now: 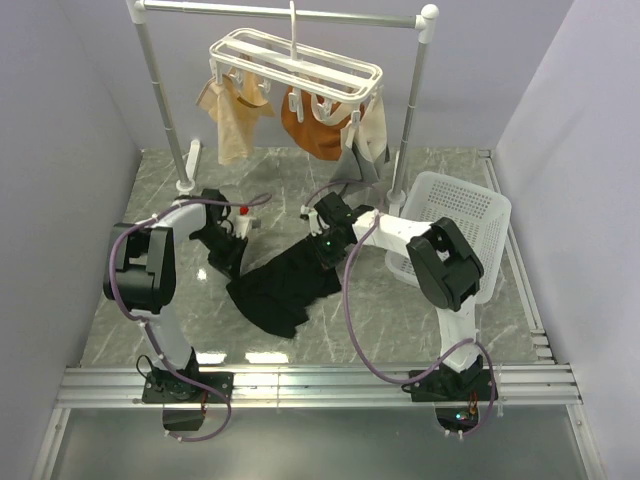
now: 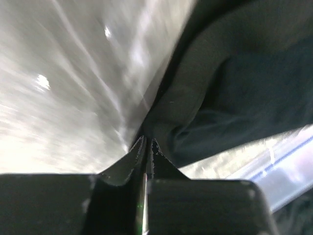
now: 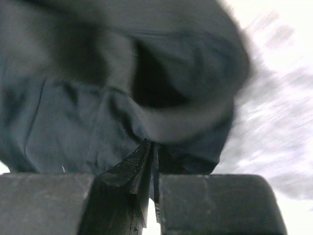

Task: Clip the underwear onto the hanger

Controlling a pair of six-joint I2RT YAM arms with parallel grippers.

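The black underwear lies crumpled on the marble table between my two arms. My left gripper is at its left edge. In the left wrist view the jaws are pressed together on a fold of the underwear. My right gripper is at the garment's upper right corner. In the right wrist view it is shut on the underwear's waistband edge. The white hanger hangs from the rail at the back, above and apart from both grippers.
Tan garments and an orange garment are clipped under the hanger. The metal rail stand spans the back. A white laundry basket sits behind the right arm. Walls close in on both sides.
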